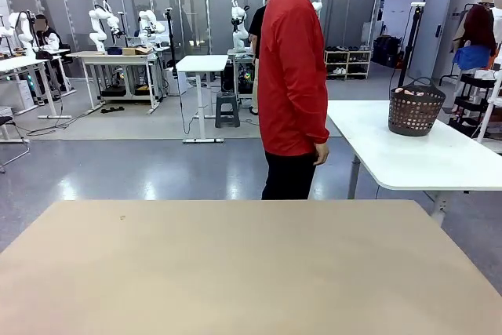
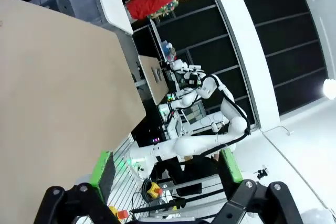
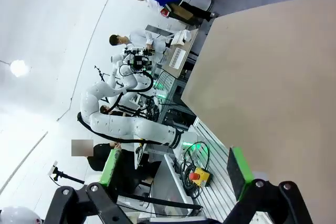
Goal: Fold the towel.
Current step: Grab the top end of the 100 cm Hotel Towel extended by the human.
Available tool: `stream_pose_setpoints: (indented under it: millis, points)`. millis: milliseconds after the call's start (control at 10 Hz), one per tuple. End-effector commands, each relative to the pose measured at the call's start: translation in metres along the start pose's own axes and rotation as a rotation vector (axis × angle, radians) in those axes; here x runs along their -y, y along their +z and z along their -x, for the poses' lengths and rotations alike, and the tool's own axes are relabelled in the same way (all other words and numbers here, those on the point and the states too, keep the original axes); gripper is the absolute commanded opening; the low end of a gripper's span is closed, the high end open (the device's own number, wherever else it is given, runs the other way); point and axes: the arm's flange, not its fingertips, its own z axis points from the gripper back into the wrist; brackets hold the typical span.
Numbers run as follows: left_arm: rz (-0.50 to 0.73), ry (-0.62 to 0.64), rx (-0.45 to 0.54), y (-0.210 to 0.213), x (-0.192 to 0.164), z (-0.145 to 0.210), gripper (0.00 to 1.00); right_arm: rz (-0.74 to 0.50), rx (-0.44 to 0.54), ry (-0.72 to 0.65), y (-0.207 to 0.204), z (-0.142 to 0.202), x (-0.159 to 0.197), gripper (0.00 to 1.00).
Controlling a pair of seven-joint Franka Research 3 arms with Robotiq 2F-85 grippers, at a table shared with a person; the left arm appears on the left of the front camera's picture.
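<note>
Tan tabletop (image 1: pixel 235 272) stretched before the left gripper (image 2: pixel 167 165) and right gripper (image 3: pixel 176 167), both spread wide and empty, the towel (image 1: pixel 403 92) seemingly bunched in a basket (image 1: pixel 416 118) well beyond the fingers, nearer the right arm.

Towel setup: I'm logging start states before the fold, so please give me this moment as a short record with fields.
beige table: in front of the arms
person: red jacket, standing side-on at the far edge
basket: dark, perforated, on the white side table
towel: apparently the pale pink cloth just showing in the basket's top; not yet laid out
left tool: open, holding nothing
right tool: open, holding nothing
</note>
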Motion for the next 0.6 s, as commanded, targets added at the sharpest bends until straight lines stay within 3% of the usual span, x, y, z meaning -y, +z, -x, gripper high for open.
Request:
stream_pose_setpoints:
  millis: [0, 500]
  points:
    - [-0.003, -0.008, 0.009, -0.010, 0.008, -0.004, 1.00, 0.020, -0.022, 0.017, -0.009, -0.008, 0.001, 1.00]
    - [0.000, 0.000, 0.000, 0.000, 0.000, 0.000, 1.00, 0.000, 0.000, 0.000, 0.000, 0.000, 0.000, 1.00]
